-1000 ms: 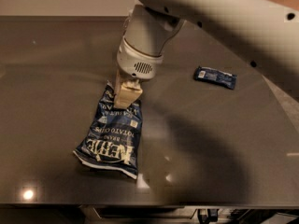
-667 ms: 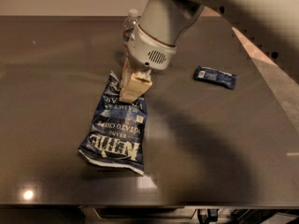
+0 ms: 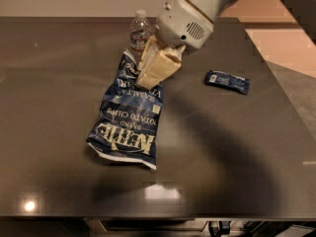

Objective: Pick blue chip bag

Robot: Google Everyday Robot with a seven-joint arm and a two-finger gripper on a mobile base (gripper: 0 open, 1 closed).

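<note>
The blue chip bag is a large crinkled dark-blue foil bag with white KETTLE lettering. It hangs tilted, its top end raised and its white bottom edge near the dark table. My gripper is shut on the bag's top end, its cream fingers clamped over the foil. The white arm comes in from the upper right.
A clear plastic water bottle stands upright just behind the bag and the gripper. A small flat blue snack packet lies to the right. The table's front edge runs along the bottom, its right edge at far right.
The gripper has risen with the bag's top end in it, so the bag is pulled up and stretched. The bottle behind has come into sight.
</note>
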